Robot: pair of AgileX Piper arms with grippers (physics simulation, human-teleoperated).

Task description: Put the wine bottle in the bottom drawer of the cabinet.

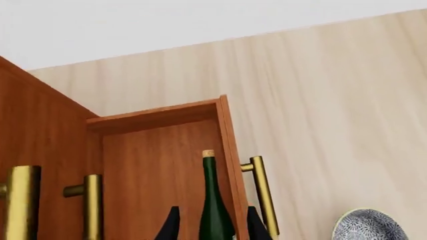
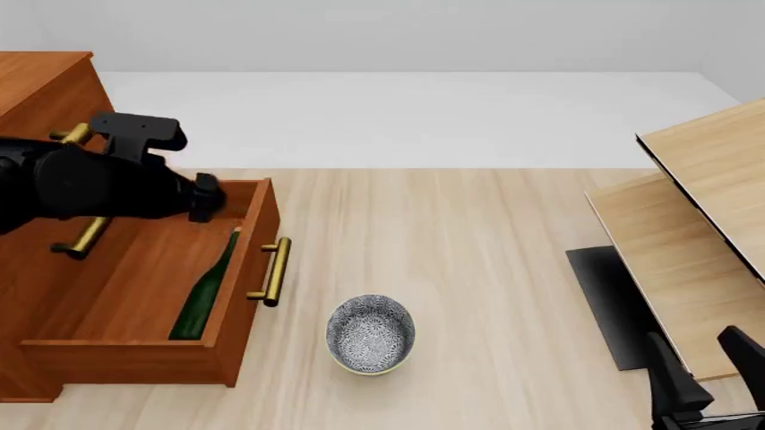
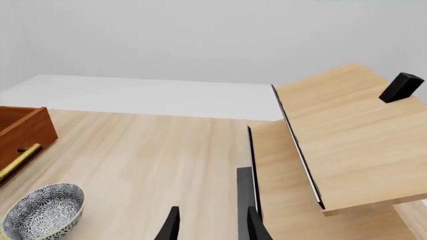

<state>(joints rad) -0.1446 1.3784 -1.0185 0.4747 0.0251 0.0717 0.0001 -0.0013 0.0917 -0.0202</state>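
The wine bottle [image 2: 206,291] lies flat in the open bottom drawer [image 2: 125,296] of the cabinet [image 2: 36,85], cork end away from me, along the wall behind the brass handle [image 2: 272,270]. My left gripper [image 2: 206,199] hovers over the drawer's front end, above the bottle's cork. In the left wrist view the wine bottle [image 1: 215,205] shows between the spread fingers of the left gripper [image 1: 213,227], which is open and clear of the glass. My right gripper [image 2: 708,372] is at the front right, open and holding nothing; its fingertips [image 3: 172,225] show in the right wrist view.
A patterned grey-white bowl [image 2: 371,333] sits on the floor just right of the drawer front. Pale-wood furniture [image 2: 705,179] with a dark base [image 2: 604,305] fills the right side. Upper drawer fronts with brass handles [image 1: 23,200] are beside the left gripper.
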